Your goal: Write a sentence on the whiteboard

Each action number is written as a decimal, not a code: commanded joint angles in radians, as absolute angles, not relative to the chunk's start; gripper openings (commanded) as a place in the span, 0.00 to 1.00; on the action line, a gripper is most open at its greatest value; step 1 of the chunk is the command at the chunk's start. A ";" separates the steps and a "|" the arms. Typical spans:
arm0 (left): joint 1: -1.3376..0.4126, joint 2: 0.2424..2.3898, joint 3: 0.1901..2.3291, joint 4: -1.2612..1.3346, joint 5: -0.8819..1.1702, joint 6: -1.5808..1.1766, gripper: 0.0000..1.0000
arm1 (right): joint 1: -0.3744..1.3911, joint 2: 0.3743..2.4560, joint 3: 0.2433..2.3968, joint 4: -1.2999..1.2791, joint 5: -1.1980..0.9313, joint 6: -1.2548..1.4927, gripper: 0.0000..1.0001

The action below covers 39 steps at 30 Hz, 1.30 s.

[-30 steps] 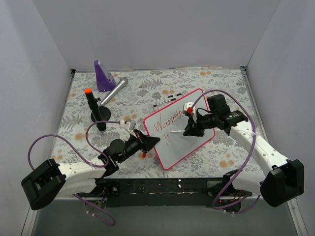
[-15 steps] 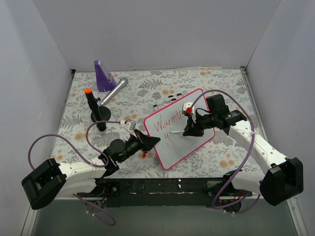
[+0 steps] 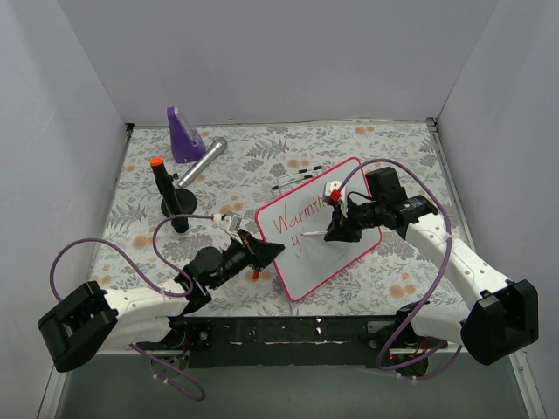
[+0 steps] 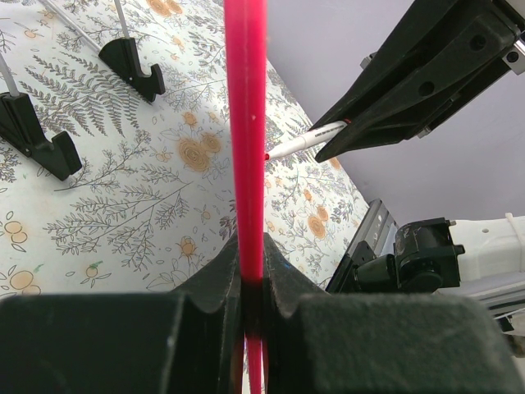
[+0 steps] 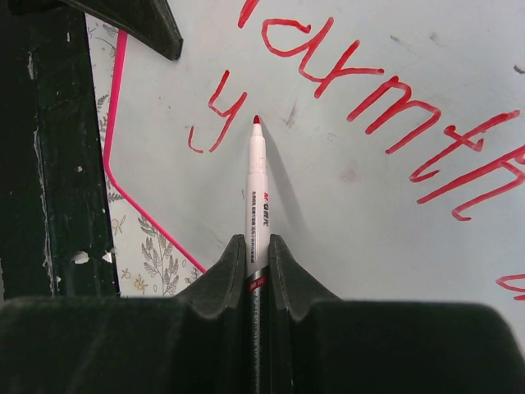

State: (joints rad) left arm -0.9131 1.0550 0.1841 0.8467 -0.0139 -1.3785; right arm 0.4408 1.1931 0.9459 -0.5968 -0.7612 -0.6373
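Note:
The whiteboard (image 3: 336,253) with its pink-red frame stands tilted at mid-table. The sentence in red reads "Warmth" (image 3: 301,216), with a lone "y" (image 3: 298,245) below it. My left gripper (image 3: 271,251) is shut on the board's left frame edge, a pink bar (image 4: 245,123) between its jaws (image 4: 250,263). My right gripper (image 3: 336,231) is shut on a white red-tipped marker (image 5: 257,189), held centred in that wrist view (image 5: 257,246). The marker's tip sits at the board surface (image 5: 369,230) just right of the "y" (image 5: 215,115). The marker also shows in the left wrist view (image 4: 299,144).
A purple wedge (image 3: 183,135) and a silver cylinder (image 3: 203,160) lie at the back left. A black base holding a thick black cylinder with an orange top (image 3: 166,196) is left of the board. Thin rods on black clip feet (image 4: 131,61) lie behind the board. Walls enclose three sides.
The right arm's lower links shifted slightly left. The marker tip stays beside the "y". The left gripper has not moved.

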 commanded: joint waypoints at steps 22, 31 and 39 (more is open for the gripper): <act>-0.916 1.022 0.190 0.911 -0.002 -1.359 0.00 | 0.417 1.166 0.913 -0.552 -0.716 -0.621 0.01; -0.916 1.025 0.192 0.914 -0.002 -1.358 0.00 | 0.408 1.163 0.896 -0.571 -0.712 -0.643 0.01; -0.916 1.037 0.193 0.922 -0.002 -1.359 0.00 | 0.410 1.180 0.896 -0.598 -0.742 -0.664 0.01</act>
State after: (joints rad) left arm -0.9127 1.0546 0.1837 0.8387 -0.0158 -1.3830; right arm 0.4133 1.1770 0.8993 -0.5861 -0.7372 -0.6399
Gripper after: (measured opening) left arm 0.055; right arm 0.163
